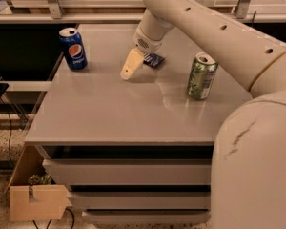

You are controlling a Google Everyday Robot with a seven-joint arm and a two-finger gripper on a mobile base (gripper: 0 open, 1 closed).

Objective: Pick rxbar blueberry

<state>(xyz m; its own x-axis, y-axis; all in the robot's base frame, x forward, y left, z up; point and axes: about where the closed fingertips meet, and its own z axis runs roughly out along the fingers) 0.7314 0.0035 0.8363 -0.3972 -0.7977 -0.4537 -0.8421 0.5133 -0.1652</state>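
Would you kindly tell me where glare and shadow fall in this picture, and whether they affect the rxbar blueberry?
Camera view: warm light leaves a pale sheen on the table beside the green can; the gripper, low over the table's back half, partly covers the rxbar blueberry, which no glare touches; the space left of the table lies in deep shadow.
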